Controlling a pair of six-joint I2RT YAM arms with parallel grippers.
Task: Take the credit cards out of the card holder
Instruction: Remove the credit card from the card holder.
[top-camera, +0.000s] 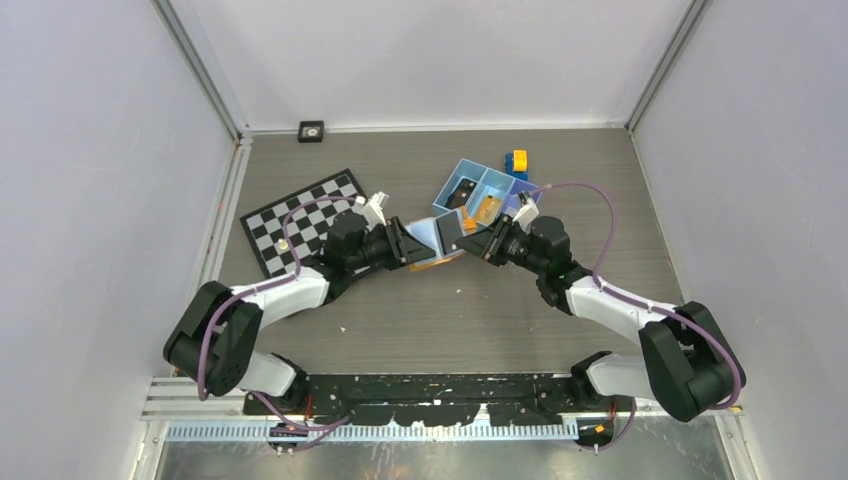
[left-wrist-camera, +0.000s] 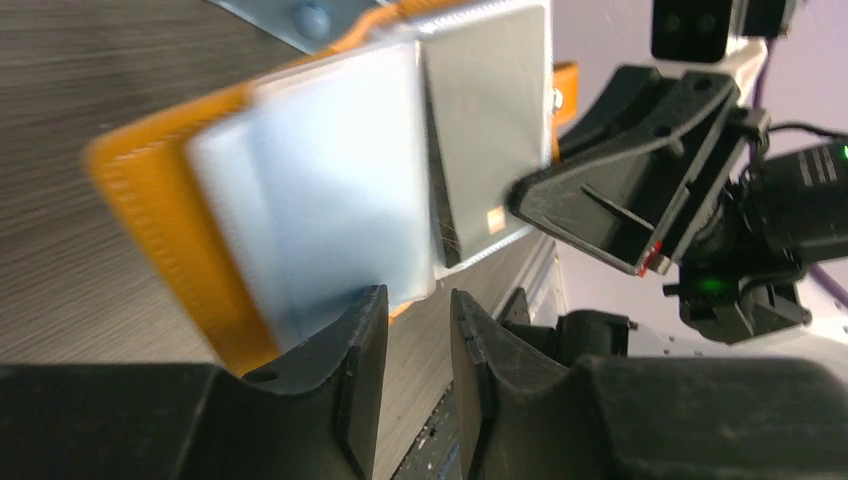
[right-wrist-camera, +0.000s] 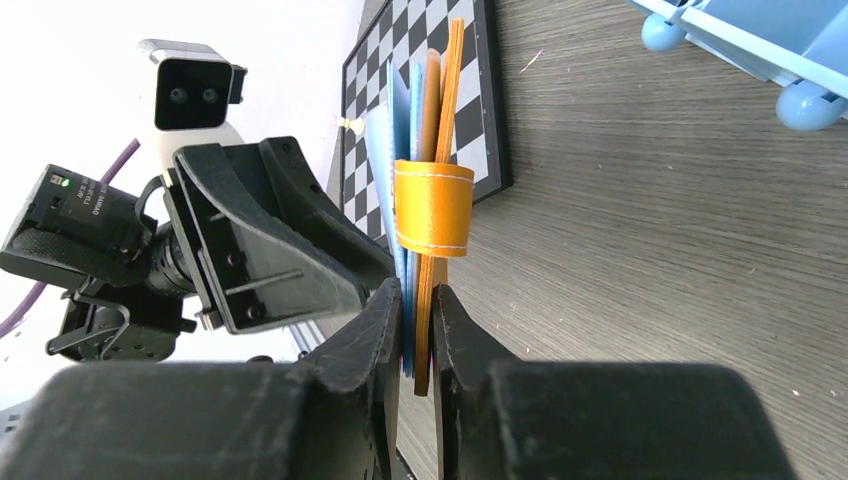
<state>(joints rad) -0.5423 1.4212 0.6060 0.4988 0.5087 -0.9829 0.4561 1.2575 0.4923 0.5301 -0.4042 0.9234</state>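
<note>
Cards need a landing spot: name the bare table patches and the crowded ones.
Bare: wood strip between the card holder and the arm bases; wood right of the blue tray. Crowded: centre, from chessboard to tray.

walls (top-camera: 430, 50): pale lilac | tabletop (top-camera: 450, 320): grey woodgrain | corner posts (top-camera: 200, 70): aluminium

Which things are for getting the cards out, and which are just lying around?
For the job: card holder, right gripper pinching it, left gripper next to it.
Just lying around: checkerboard, blue tray, yellow-and-blue block.
</note>
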